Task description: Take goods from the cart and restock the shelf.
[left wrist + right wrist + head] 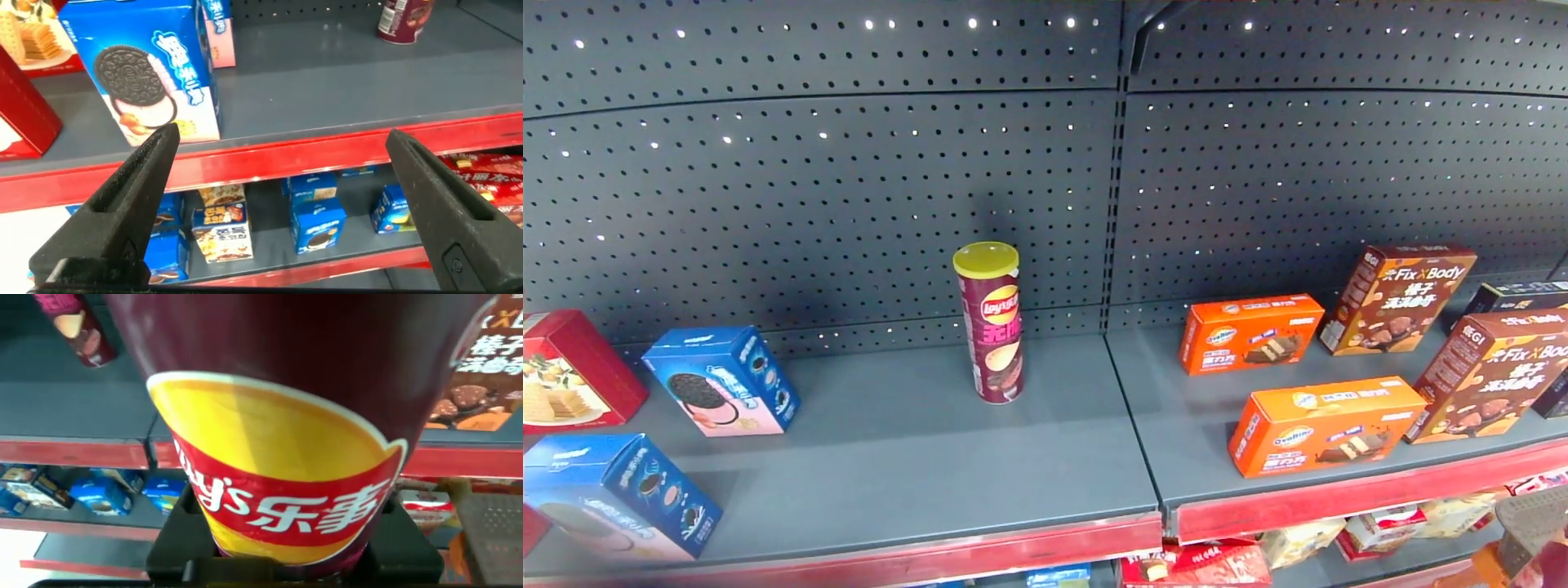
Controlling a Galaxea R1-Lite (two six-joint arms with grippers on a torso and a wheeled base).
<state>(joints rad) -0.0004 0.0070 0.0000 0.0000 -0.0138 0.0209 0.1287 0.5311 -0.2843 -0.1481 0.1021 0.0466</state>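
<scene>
Head view: shelf (890,457), grey deck with a red front lip and a perforated back panel. Standing can (988,322) of crisps, upright, yellow lid on top, near the back at mid-shelf, with bare deck on both sides of it. To its left are two blue biscuit boxes (721,380) and a red biscuit box (572,371). To its right, past the deck seam, are two orange boxes (1250,333) and brown boxes (1396,298). A grey mesh corner (1531,518) at the lower right is probably the cart. Left wrist view: left hand (282,135) is spread wide and empty, low in front of the shelf's red lip, with one blue biscuit box just beyond the lip and stocked lower tiers beneath. Right wrist view: right hand (288,531) is pinching the held can (278,441), a second crisps can of the same maroon and yellow livery. The can's long axis runs up and down, across the hand's pointing direction, the hand gripping near one end. The shelf's lip and the standing can lie beyond it, well apart. Judgement: the right arm carries the goods and is the one to place. The bare deck beside the standing can lies ahead of the held can, which is already about upright.
</scene>
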